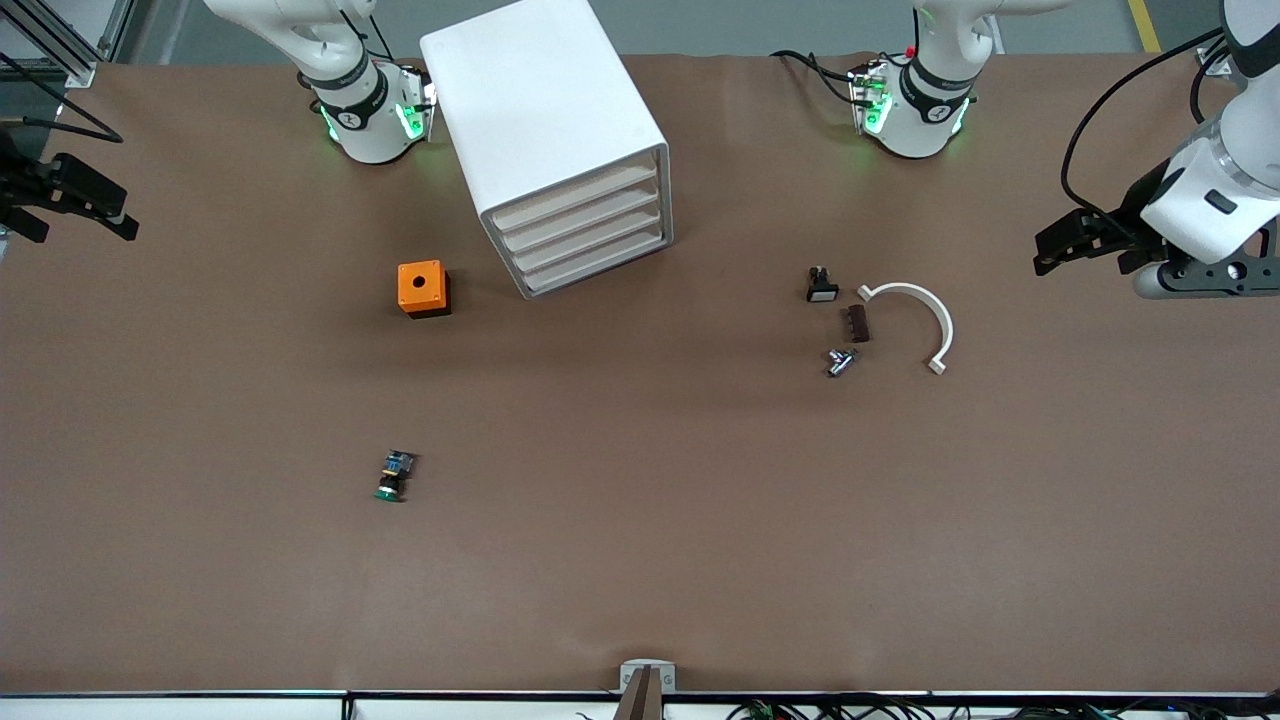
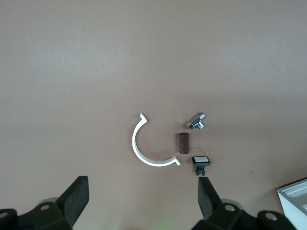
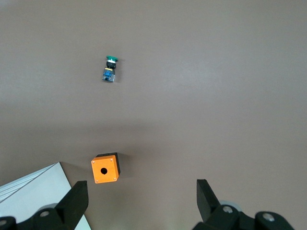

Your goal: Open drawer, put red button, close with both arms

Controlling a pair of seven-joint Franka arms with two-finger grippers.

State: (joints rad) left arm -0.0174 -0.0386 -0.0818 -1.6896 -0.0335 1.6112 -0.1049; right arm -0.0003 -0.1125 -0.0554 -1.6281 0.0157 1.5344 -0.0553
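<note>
The white cabinet point(image 1: 545, 130) stands at the back of the table with all four drawers shut; the uppermost drawer point(image 1: 580, 197) is shut flush. No red button shows in any view. A green-capped button point(image 1: 394, 476) lies nearer the front camera, and it also shows in the right wrist view point(image 3: 110, 69). My left gripper point(image 1: 1082, 262) is open and empty in the air over the left arm's end of the table point(image 2: 142, 199). My right gripper point(image 1: 88, 228) is open and empty over the right arm's end point(image 3: 140, 201).
An orange box with a hole point(image 1: 423, 288) sits beside the cabinet, toward the right arm's end. Toward the left arm's end lie a white arc point(image 1: 915, 320), a white-capped black switch point(image 1: 821, 285), a brown block point(image 1: 856, 323) and a metal fitting point(image 1: 840, 361).
</note>
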